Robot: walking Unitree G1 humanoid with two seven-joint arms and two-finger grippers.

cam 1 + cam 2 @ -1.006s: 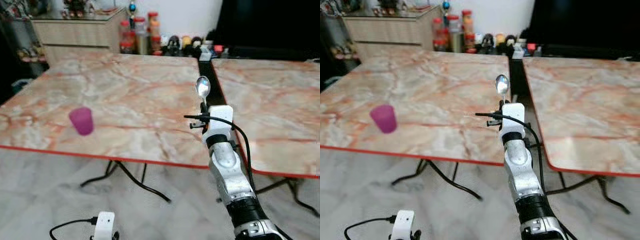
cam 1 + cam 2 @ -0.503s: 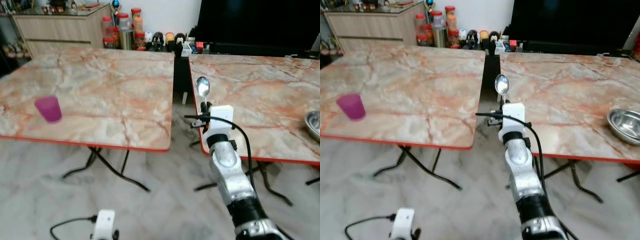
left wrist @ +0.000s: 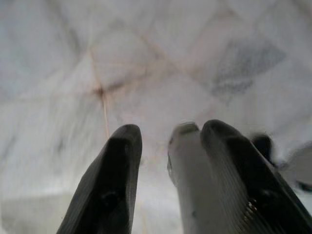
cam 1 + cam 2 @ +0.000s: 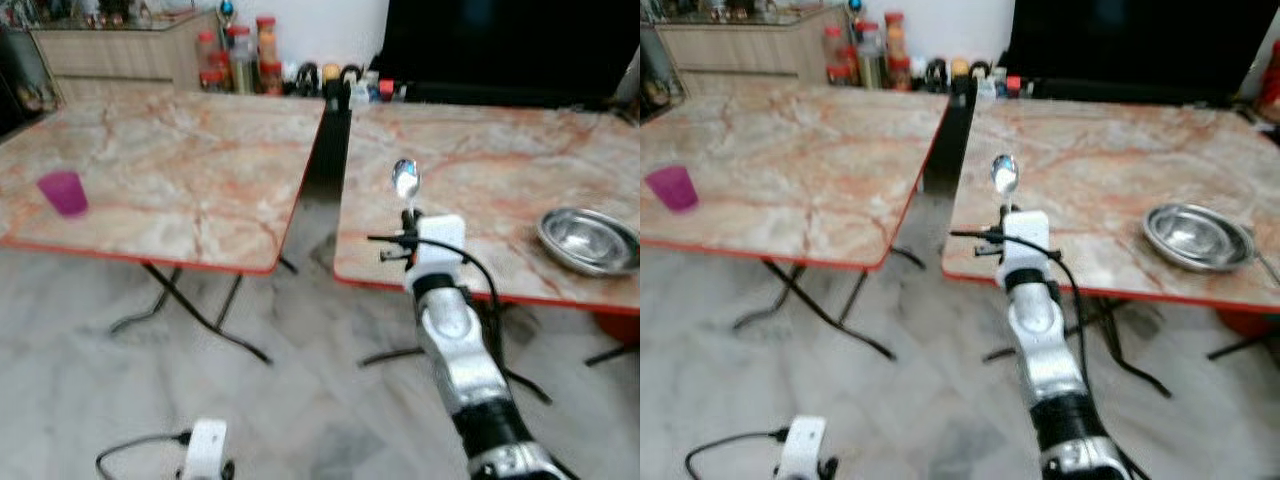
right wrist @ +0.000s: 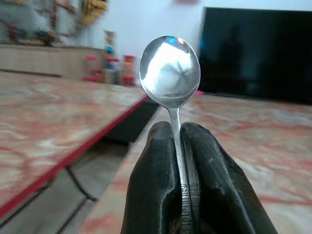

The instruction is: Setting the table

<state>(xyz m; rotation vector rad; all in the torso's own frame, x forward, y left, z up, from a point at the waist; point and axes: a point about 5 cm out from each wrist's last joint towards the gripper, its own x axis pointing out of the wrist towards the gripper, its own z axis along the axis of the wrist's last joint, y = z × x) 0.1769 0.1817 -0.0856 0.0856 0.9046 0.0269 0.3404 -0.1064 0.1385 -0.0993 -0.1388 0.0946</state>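
Observation:
My right gripper is shut on the handle of a metal spoon, held upright with its bowl on top; the wrist view shows the spoon pinched between the two black fingers. It hovers over the near edge of the right marble table. A steel bowl sits on that table towards its right side. A purple cup stands on the left marble table. My left gripper hangs low over the floor, fingers apart with nothing between them.
A dark gap separates the two tables, with black folding legs beneath them. Jars and bottles line the back beside a wooden cabinet. A dark screen stands behind the right table. The floor is pale marble.
The camera has swung right: the cup slid left in the picture and the right table with its steel bowl came into view. My right gripper still holds the spoon upright.

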